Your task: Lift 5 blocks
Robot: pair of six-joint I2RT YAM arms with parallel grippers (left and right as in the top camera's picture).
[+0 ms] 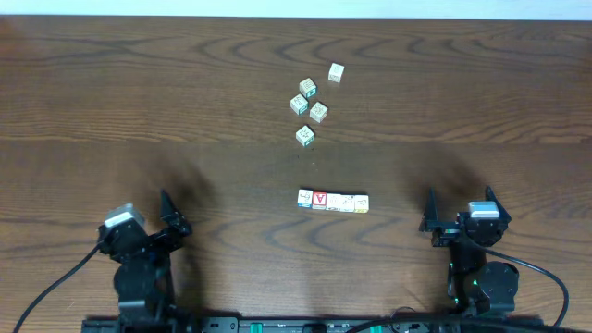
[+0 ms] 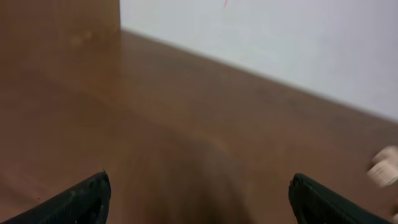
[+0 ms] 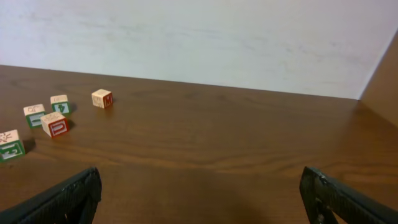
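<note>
Wooden blocks (image 1: 333,201) in a row (five); left end effector (image 2: 199,199), right end effector (image 3: 199,196) wide.

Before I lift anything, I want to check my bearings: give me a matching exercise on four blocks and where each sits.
1 red-faced block
2 blue-edged white block
3 green-printed cube
4 tan-printed cube

a left end of the near row
b farthest from the arms
c second from left in the near row
d amid the far loose group

Pairs: 1-c, 2-a, 3-d, 4-b
</note>
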